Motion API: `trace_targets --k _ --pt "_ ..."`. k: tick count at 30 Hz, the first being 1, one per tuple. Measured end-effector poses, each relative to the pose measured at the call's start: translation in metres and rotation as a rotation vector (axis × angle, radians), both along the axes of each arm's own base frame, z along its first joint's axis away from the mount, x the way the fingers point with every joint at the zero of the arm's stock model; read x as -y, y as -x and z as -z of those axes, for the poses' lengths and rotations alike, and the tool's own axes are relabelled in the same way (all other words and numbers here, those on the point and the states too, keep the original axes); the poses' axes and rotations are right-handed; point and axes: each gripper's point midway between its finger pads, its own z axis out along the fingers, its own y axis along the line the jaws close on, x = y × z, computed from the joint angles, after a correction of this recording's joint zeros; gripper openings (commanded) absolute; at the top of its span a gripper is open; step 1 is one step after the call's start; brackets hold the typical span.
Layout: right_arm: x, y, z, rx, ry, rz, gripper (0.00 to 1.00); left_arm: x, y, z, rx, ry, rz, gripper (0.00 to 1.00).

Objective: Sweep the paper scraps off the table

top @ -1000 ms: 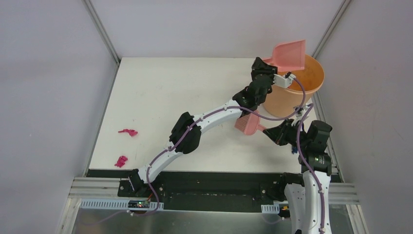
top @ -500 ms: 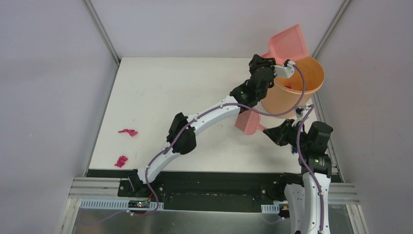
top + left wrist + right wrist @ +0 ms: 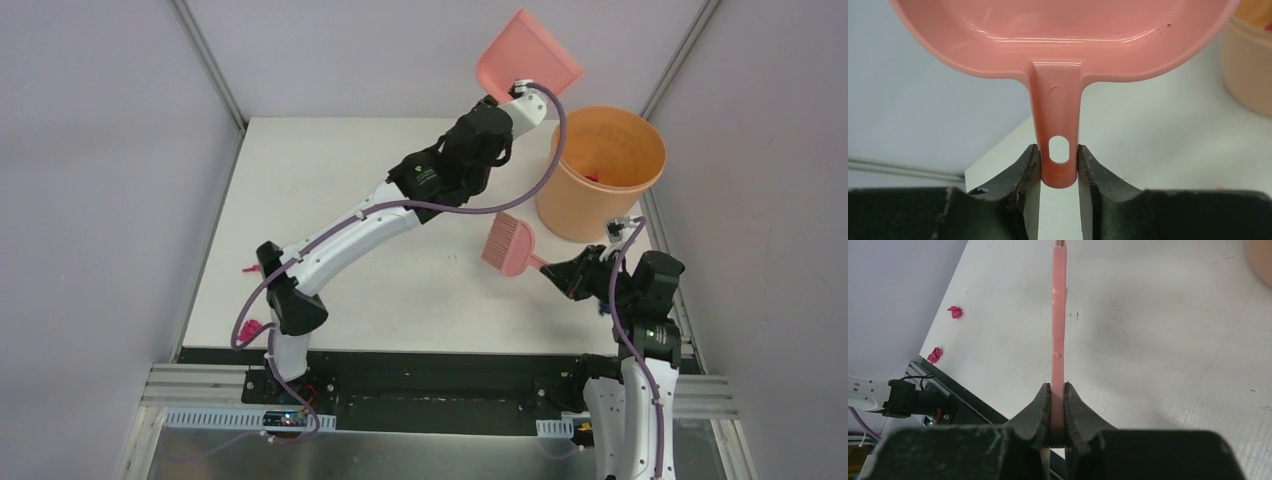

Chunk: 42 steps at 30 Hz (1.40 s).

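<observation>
**Dustpan held high beside the bucket, brush gripped low, scraps at the table's left edge**

Overhead view: the left arm stretches across the table (image 3: 330, 170) and the left gripper (image 3: 520, 88) carries the pink dustpan (image 3: 528, 58) above the far edge. The pan sits up and to the left of the orange bucket (image 3: 578, 208), apart from it. A small pink-red speck shows inside the bucket. The right gripper (image 3: 560, 276) sits near the front right corner and holds the pink brush (image 3: 508, 247), whose bristle head lies just left of the bucket's base. This view does not settle whether the head touches the tabletop. Two magenta paper scraps (image 3: 247, 328) lie near the left edge, partly hidden behind the left arm's lower links.

Left wrist view: both dark fingers (image 3: 1029, 167) press against the pan's handle on either side of its hanging hole. The pan's shiny underside fills the top of the frame, and the bucket's wall appears at the right edge. A bit of a red scrap is visible in the bucket here.

Right wrist view: the brush is seen edge-on as a thin pink strip pinched between the closed-in fingers, and its head runs out of frame. Only here do both scraps show whole, lying apart on the white top. The nearer scrap is close to the black front strip.
</observation>
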Motion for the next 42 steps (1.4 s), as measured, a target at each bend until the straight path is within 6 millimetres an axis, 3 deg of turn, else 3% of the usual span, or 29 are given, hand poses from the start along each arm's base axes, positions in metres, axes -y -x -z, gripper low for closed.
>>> trace_targets --k 3,8,10,13,16,20,24,29,35,38,42 --pt "0.000 0.000 0.000 0.001 -0.001 -0.002 0.00 -0.020 0.019 0.031 -0.123 -0.016 -0.013 0.00" --pt "0.000 0.000 0.000 -0.002 -0.001 -0.001 0.00 -0.053 0.058 0.131 -0.394 -0.129 -0.034 0.00" --pt "0.000 -0.001 0.001 -0.006 -0.002 0.000 0.00 -0.075 0.076 0.169 -0.491 -0.187 -0.064 0.00" --pt "0.001 -0.001 0.002 -0.013 -0.003 0.003 0.00 -0.113 0.097 0.201 -0.590 -0.224 -0.118 0.00" --pt "0.002 -0.002 0.002 -0.014 -0.003 0.008 0.00 -0.153 0.109 0.205 -0.608 -0.172 -0.178 0.00" --pt "0.002 -0.002 0.002 -0.010 -0.001 0.003 0.00 -0.201 0.120 0.194 -0.577 -0.004 -0.250 0.00" --pt "-0.002 -0.001 0.003 -0.034 -0.011 -0.037 0.00 -0.228 0.125 0.215 -0.587 0.064 -0.303 0.00" --pt "-0.009 -0.017 -0.016 -0.085 -0.007 -0.106 0.00 -0.223 0.120 0.240 -0.672 0.076 -0.328 0.00" --pt "-0.042 -0.058 -0.059 -0.064 0.012 -0.252 0.00 -0.231 0.111 0.236 -0.666 0.170 -0.378 0.00" --pt "-0.063 -0.084 -0.056 -0.088 0.031 -0.308 0.00 -0.234 0.111 0.225 -0.617 0.226 -0.389 0.00" --pt "-0.113 -0.094 -0.023 -0.175 0.086 -0.433 0.00 -0.247 0.109 0.203 -0.521 0.303 -0.418 0.00"
